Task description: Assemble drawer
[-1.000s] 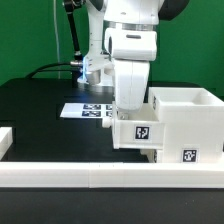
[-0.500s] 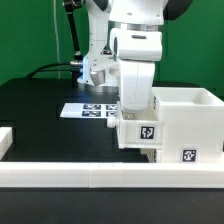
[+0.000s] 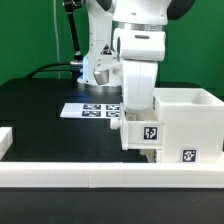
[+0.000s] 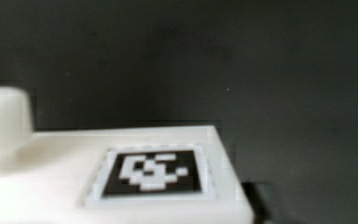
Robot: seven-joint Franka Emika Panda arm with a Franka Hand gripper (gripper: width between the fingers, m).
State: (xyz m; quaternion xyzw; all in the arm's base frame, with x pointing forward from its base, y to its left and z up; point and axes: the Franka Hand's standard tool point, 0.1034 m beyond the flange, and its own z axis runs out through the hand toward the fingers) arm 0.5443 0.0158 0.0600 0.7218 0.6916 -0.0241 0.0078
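Note:
My gripper [image 3: 138,113] points straight down and is shut on a small white drawer tray [image 3: 147,134] with a black-and-white tag on its front. The tray is held right against the left side of the larger open-top white drawer housing [image 3: 190,122] at the exterior view's right. In the wrist view the tray's white surface [image 4: 60,160] and a blurred tag [image 4: 153,170] fill the lower part. The tray's front hides the tips of the fingers in the exterior view.
The marker board [image 3: 86,110] lies on the black table behind the gripper. A long white border rail [image 3: 100,178] runs along the front. A white piece [image 3: 7,138] sits at the exterior view's left edge. Green wall behind.
The gripper and the small tray it holds have moved toward the exterior view's right, closing up against the housing. The housing has not moved.

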